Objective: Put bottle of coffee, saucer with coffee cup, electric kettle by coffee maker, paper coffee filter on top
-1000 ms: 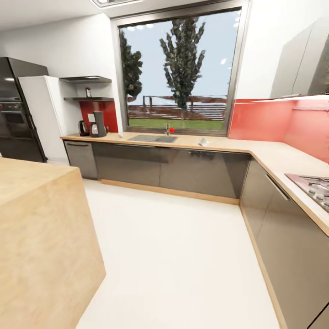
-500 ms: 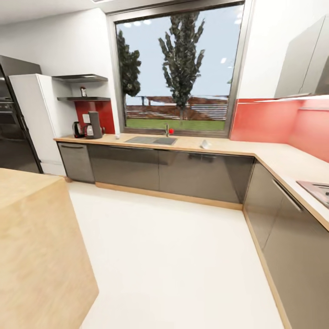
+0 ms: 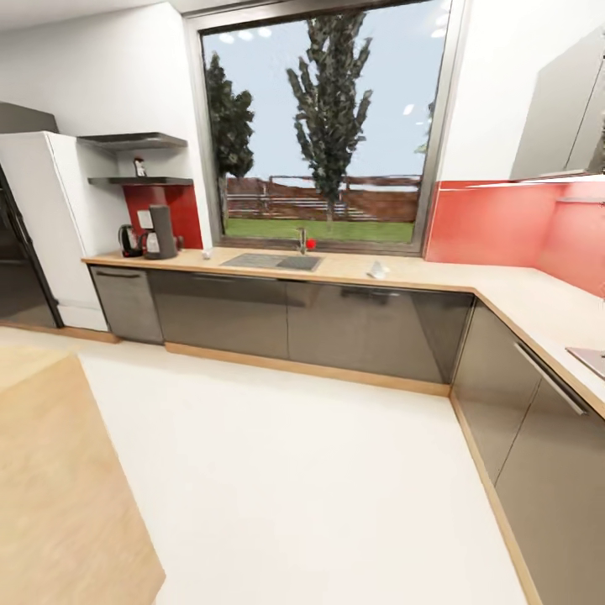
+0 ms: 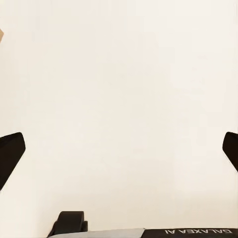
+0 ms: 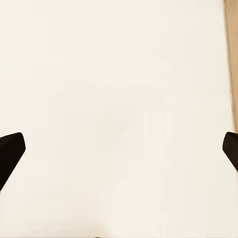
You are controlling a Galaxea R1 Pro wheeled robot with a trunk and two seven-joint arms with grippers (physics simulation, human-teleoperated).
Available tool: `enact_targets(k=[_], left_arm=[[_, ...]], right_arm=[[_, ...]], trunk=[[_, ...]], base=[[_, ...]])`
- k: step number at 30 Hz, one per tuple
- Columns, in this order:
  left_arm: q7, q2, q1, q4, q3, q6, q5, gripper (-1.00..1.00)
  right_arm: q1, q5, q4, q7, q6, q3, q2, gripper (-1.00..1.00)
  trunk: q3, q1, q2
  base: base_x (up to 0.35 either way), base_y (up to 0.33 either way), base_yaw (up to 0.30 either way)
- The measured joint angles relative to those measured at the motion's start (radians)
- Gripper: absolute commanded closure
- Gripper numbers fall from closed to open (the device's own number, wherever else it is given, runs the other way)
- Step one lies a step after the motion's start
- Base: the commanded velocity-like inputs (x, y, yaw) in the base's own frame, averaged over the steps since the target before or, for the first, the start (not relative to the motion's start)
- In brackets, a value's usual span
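Note:
Across the room the kitchen countertop runs under the window. At its left end stands the dark coffee maker, with the black electric kettle just to its left. Above them the thin kitchen shelf carries the small bottle of coffee. Two small white things lie on the counter, one left of the sink and one right of it; they are too small to identify. Over bare white floor, my left gripper and my right gripper are both open, with nothing between the fingers.
An inset sink with a tap lies below the window. The counter turns along the right wall to a hob. A light wood block fills the near left. A white tall cabinet stands left of the counter.
The whole head view has shifted, so the camera has moved: the counter looks nearer, the wood block and dark oven have slid off to the left. Nothing on the counter has moved.

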Motion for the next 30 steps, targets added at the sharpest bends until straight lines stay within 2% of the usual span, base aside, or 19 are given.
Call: enact_targets(k=[12,30], left_arm=[[0.000,0.000,0.000,0.000,0.001,0.000,0.000,-1.00],[0.000,0.001,0.000,0.000,0.001,0.000,0.000,-1.00]], right_arm=[[0.000,0.000,0.000,0.000,0.000,0.000,0.000,-1.00],[0.001,0.001,0.002,0.000,0.000,0.001,0.000,-1.00]], trunk=[[0.000,0.000,0.000],[0.000,0.000,0.000]], base=[[0.337,0.000,-0.229],[0.337,0.000,-0.023]])
